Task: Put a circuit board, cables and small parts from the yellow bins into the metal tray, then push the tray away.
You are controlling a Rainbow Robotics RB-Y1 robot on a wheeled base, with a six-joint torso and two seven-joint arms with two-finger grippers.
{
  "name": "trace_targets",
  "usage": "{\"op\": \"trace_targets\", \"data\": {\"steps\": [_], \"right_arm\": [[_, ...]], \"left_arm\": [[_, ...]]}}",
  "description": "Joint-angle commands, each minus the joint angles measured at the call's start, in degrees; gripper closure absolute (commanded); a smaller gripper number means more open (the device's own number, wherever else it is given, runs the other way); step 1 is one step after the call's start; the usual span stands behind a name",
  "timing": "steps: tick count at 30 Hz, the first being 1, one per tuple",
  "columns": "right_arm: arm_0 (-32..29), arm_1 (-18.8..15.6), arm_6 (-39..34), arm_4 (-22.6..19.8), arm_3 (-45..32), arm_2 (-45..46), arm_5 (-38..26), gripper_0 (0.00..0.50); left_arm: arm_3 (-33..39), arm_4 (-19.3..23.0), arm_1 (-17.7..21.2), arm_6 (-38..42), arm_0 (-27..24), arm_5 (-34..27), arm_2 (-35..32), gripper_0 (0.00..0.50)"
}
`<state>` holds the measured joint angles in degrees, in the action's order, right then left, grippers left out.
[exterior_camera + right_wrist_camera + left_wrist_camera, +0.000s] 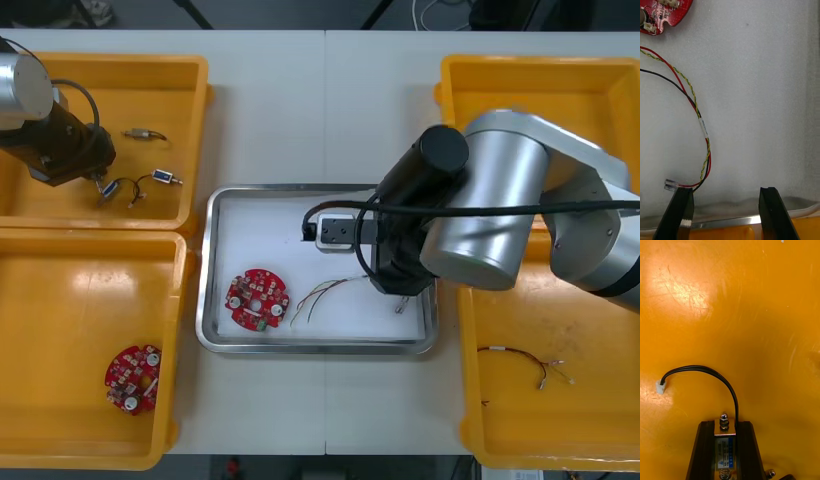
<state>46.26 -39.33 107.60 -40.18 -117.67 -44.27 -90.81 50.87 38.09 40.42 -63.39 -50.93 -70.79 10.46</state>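
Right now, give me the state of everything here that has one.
Left gripper: shut on small metal part, over the far left yellow bin.
Right gripper: open, low over the metal tray.
Red and yellow cable: loose in the tray, beside one finger.
Circuit board: flat in the tray.

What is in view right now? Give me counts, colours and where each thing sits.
table: one, light, under everything
yellow bins: four, two at each side
metal tray: one, white inside, between the bins
circuit boards: two, red; one in the tray, one in the near left bin
cables: two, red and yellow; one in the tray, one in the near right bin
small metal parts: four, with black leads; one in the tray, two loose in the far left bin, one gripped
left gripper: shut on that part, in the far left bin
right gripper: open, in the tray, by the cable's end
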Motion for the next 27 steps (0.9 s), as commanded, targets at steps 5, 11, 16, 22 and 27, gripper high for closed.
{"op": "trace_targets", "data": {"steps": [5,11,16,22,27], "right_arm": [[-5.5,2.1,0.4,-1.9,-8.4,15.1,-12.4,0.0],[-8.8,3.6,-0.7,-2.4,-13.7,24.8,-19.2,0.0],[-9.5,3.6,-1.6,-2.0,-16.9,31.8,-19.2,0.0],[-12.0,1.8,-2.7,-1.5,-18.2,40.0,-19.2,0.0],[-13.8,1.1,-3.7,4.1,-18.2,45.9,-19.2,0.0]], "left_arm": [[3.1,-0.3,0.2,-1.6,0.6,-1.2,-1.7,0.5],[10.8,-1.3,1.9,-1.8,0.6,-10.9,-7.0,0.5],[20.0,-1.8,3.4,-1.4,0.6,-21.0,-9.2,0.5],[30.4,-1.2,3.5,-0.2,0.6,-31.7,-9.1,0.5],[38.7,-0.6,2.9,1.4,0.6,-38.9,-6.7,0.5]]}}
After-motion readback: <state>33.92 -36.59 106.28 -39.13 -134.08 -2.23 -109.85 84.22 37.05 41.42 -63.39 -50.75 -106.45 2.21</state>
